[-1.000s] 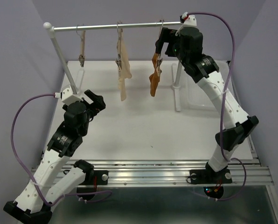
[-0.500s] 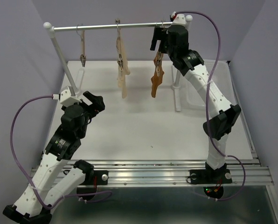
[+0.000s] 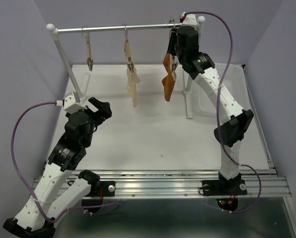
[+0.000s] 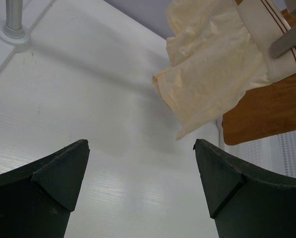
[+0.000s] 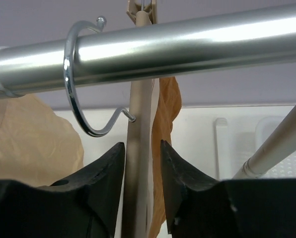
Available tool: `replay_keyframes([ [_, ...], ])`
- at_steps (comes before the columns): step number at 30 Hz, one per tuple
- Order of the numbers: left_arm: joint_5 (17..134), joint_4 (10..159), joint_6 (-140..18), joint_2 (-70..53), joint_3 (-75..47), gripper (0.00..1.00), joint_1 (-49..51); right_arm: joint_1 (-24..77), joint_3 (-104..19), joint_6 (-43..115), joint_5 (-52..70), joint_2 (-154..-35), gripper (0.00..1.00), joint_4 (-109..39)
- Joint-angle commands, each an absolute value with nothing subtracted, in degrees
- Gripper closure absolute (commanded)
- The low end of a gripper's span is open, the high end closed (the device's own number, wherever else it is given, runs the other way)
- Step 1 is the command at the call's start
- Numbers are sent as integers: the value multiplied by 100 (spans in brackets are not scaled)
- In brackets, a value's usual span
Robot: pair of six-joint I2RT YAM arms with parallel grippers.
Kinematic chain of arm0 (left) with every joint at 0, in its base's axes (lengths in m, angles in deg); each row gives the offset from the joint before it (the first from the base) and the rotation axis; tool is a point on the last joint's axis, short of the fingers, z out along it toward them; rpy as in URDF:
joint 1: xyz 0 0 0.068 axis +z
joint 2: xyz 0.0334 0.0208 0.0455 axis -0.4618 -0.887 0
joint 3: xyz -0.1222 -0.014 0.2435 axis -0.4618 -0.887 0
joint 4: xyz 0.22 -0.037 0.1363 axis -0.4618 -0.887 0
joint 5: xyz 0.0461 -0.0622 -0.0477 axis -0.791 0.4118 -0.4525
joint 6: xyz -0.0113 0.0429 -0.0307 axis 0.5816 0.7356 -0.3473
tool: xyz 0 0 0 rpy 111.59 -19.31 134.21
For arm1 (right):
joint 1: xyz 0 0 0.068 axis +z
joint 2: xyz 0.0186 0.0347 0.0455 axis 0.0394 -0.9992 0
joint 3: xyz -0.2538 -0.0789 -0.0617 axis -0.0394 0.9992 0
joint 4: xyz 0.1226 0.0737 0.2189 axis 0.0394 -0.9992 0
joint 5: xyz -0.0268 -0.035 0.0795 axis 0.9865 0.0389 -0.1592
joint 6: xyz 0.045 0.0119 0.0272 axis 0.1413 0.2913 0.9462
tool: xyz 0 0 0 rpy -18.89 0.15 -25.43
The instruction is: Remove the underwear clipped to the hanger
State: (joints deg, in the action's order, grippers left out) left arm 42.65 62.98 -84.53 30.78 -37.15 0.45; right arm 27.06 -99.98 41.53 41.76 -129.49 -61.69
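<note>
Under the rail [image 5: 187,44], right hand [image 5: 142,146] is closing around the hanger [image 5: 138,109] beside beige garment [image 3: 132,82]; left hand [image 4: 140,144] open.

No words to read
The hanger [image 5: 138,163] and the underwear [image 3: 168,84] show no letters, numbers or signs that can be read.

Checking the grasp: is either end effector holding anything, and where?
Right end effector straddles the hanger's wooden bar just below the hook; firm grip cannot be told. Left end effector holds nothing.
</note>
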Motion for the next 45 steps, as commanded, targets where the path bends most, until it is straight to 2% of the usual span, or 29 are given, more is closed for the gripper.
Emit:
replay_keyframes([
  [1,4238,6536,-8396,3126,-3782,1,17,2701,-10304,3990,4383,-13040,62,-5822],
  [5,4221,6518,-8404,3152,-3782,1,17,2701,-10375,3867,4427,-13075,69,-5866],
  [18,4203,6500,-8404,3196,-3782,1,17,2701,-10577,3542,4207,-13330,70,-6051],
  [20,4203,6492,-8404,3205,-3782,1,17,2701,-10603,3524,4216,-13339,76,-6051],
  [23,4177,6500,-8404,3222,-3782,1,17,2701,-10595,3507,4102,-13322,97,-6033],
  [24,4176,6500,-8404,3222,-3774,1,17,2701,-10586,3480,4102,-13304,99,-5972],
  [45,4150,6527,-8404,3196,-3800,1,17,2701,-9768,2645,3513,-12170,99,-5813],
])
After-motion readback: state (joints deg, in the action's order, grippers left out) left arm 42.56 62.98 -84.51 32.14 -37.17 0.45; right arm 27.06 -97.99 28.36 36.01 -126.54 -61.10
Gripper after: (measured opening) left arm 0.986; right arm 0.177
